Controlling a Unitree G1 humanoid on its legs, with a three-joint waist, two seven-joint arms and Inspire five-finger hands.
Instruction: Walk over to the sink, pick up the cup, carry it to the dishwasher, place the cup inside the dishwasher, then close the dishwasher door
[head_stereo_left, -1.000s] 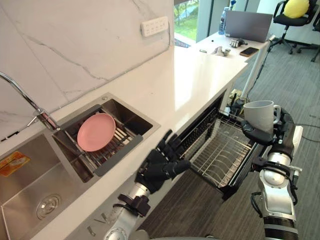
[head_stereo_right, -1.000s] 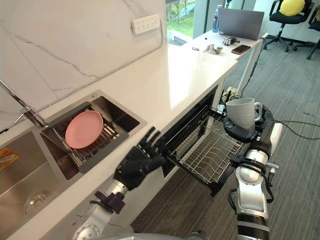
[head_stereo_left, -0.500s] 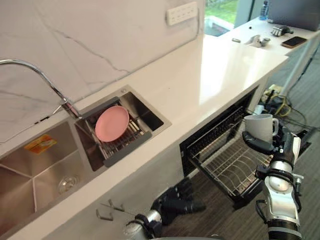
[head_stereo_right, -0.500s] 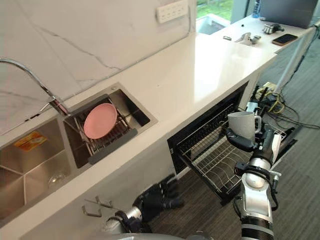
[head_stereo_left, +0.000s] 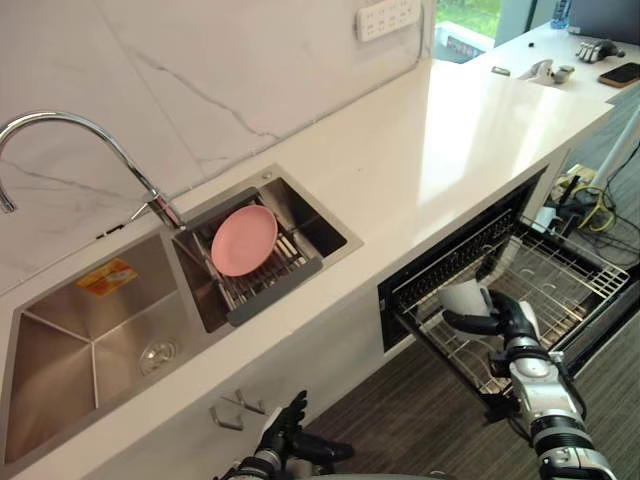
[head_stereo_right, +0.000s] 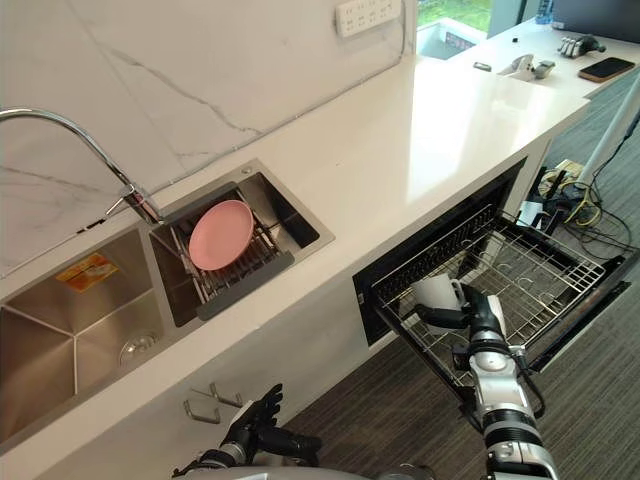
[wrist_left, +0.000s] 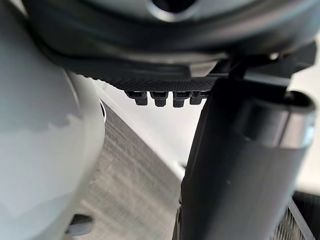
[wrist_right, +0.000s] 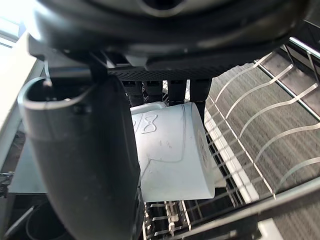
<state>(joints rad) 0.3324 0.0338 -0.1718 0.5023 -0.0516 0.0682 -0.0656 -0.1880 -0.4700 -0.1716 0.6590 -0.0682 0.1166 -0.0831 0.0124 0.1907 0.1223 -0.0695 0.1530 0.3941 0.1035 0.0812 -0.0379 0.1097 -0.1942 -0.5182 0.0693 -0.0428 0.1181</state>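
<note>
Cup of white glazed ceramic (wrist_right: 172, 150) sits clasped in the right hand (head_stereo_left: 505, 320), fingers curled round its wall, just above the silver wire dishwasher rack (head_stereo_left: 565, 275) beneath that hand; judged rigid, slick and breakable, best gripped round the body; left hand (head_stereo_left: 290, 442) hangs loosely spread.

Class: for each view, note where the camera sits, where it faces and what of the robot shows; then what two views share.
Left eye view: head, facing down at counter, sink and dishwasher rack; left hand low, right hand round the cup.
Right eye view: head, just beside; same scene, both hands.
Left wrist view: left wrist, facing along that hand to the floor.
Right wrist view: right wrist, facing along that hand at the cup over the rack.
Shared: cup and rack.
</note>
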